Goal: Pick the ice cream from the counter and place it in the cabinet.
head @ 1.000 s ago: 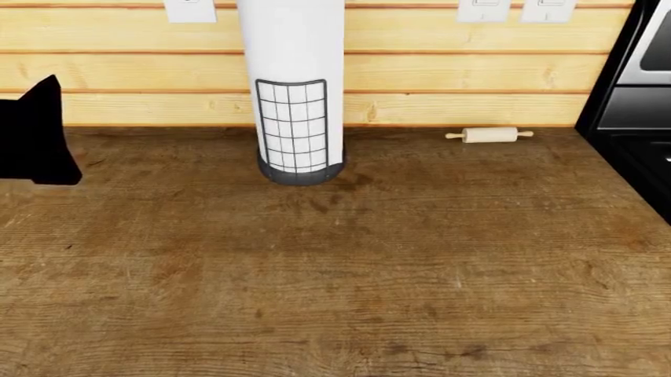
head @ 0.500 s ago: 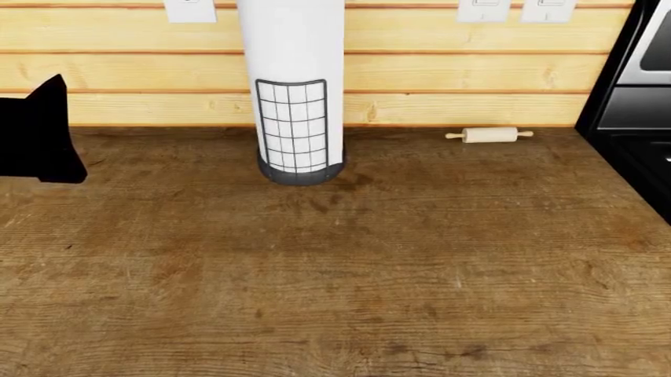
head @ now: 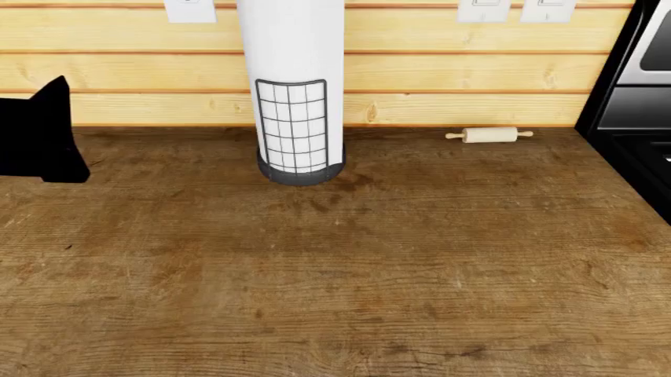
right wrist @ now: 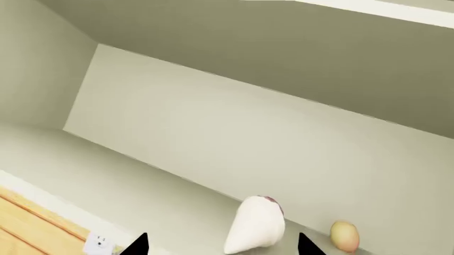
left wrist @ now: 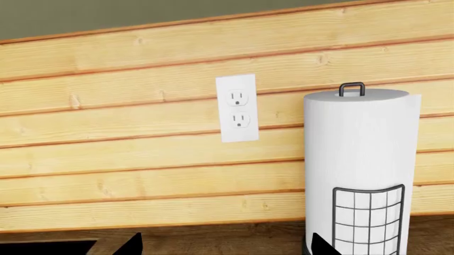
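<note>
The ice cream, a white-cream cone with a pink tip, lies on the pale shelf inside the cabinet. My right gripper is open, its two dark fingertips standing wide on either side of the cone without touching it. The right gripper does not show in the head view. My left gripper is open and empty, well above the brown wood-grain counter and facing the plank wall. Its black body shows at the head view's left edge.
A tall white paper towel roll in a wire-grid holder stands at the counter's back. A small cream rolling pin lies by the wall. A black oven borders the counter on the right. A small yellowish round object sits beside the ice cream.
In the head view the left gripper's black body has drifted slightly to the right. Nothing else on the counter has moved.
</note>
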